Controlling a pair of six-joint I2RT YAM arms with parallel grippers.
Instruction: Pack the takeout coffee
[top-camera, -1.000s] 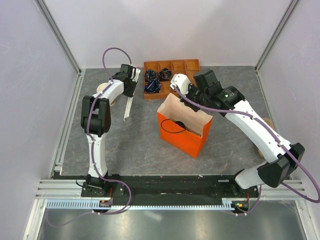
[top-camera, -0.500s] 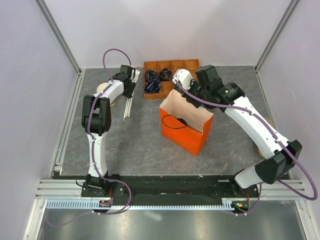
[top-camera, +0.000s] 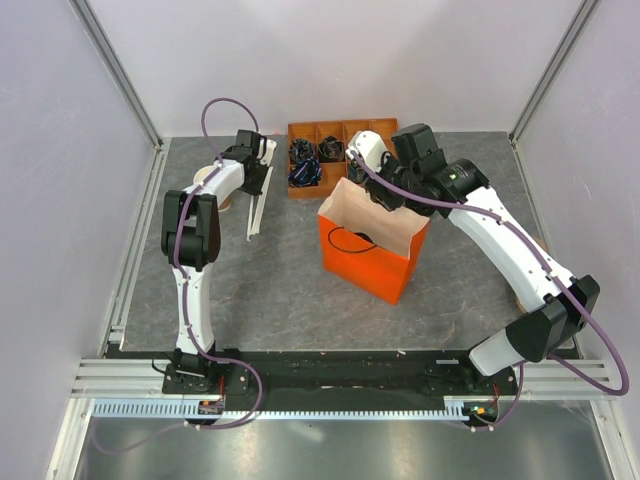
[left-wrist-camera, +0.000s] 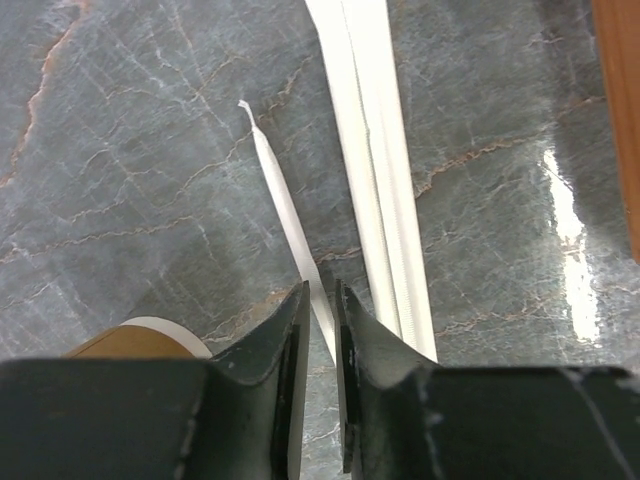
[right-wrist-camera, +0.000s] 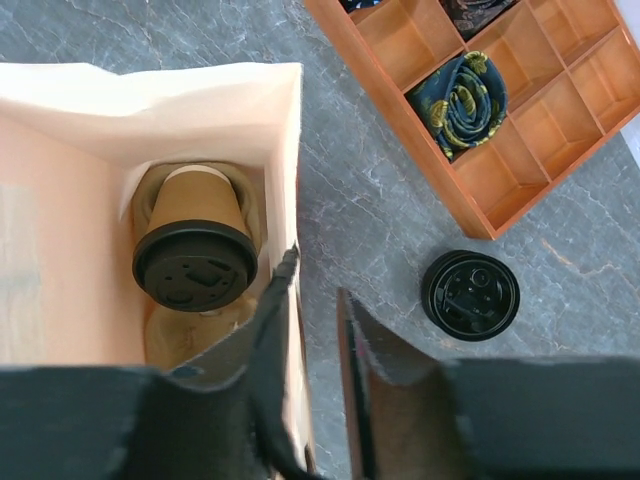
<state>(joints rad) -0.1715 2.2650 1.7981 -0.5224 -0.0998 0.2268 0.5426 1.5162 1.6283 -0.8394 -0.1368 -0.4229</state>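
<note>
While coffee (right-wrist-camera: 195, 265) in bag (right-wrist-camera: 150, 95), lid (right-wrist-camera: 470, 295) outside

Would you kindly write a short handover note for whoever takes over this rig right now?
The left end effector has its jaws nearly together around the near end of a thin white stick lying on the table; a firm grip is not confirmed.
The right end effector is open at the side wall of the orange paper bag, holding nothing.
The takeout coffee is inside the bag, lid on.
Done: the cup is bagged.
Left: probably add the stick, then clear both arms. A loose black lid sits on the table beside the bag.
</note>
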